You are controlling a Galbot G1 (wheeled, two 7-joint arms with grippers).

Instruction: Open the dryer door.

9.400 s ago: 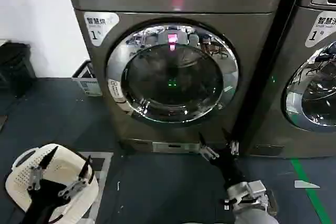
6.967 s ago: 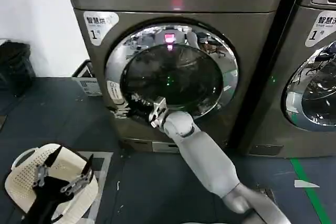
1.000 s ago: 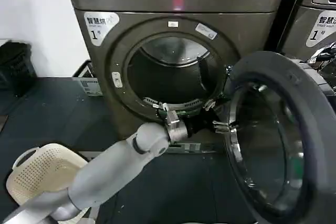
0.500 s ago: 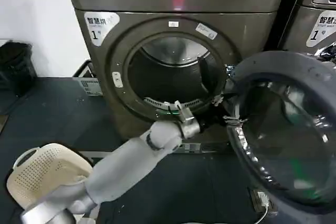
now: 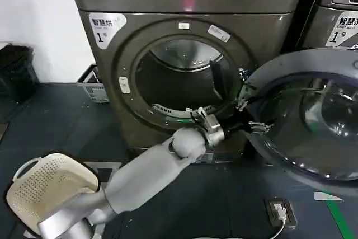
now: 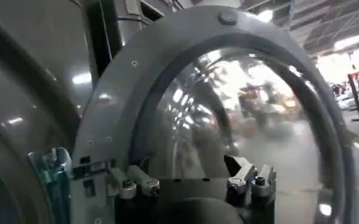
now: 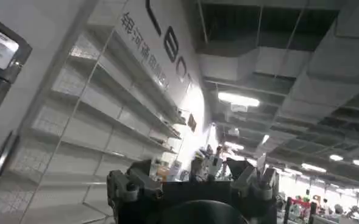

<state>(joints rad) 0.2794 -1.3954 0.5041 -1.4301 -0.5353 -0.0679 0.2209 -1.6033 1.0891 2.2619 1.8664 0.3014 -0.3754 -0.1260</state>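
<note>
Dryer door (image 5: 313,116) swung wide, hinged at R side of drum opening (image 5: 179,79), grey inner face toward cam. Left gripper (image 5: 249,117) spread, empty, fingertips against door's inner rim beside hinge. Task approx done; only retract left.

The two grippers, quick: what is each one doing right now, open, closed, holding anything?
Left gripper: open, empty, fingers spread against the dryer door's inner face.
Right gripper: open, empty, pointed up at shelving and ceiling.
</note>
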